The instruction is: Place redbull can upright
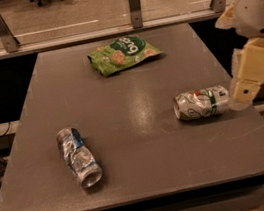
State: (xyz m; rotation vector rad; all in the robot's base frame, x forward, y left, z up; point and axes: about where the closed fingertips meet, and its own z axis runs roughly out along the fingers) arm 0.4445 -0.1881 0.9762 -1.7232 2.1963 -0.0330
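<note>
Redbull can (pixel 79 157): dented, lying on side, 8 o'clock on tabletop (pixel 143 141), shiny top toward near edge
White-green can (pixel 202 102): on side, 3 o'clock
Green snack bag (pixel 123 53): flat, 12 o'clock
My hand (pixel 245 91): 3 o'clock edge, just beside white-green can, well apart from redbull can; wide open

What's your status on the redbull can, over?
Gripper at right edge of table, beside white-and-green can. Redbull can on its side, front left, untouched. Chip bag far back, not blocking.
</note>
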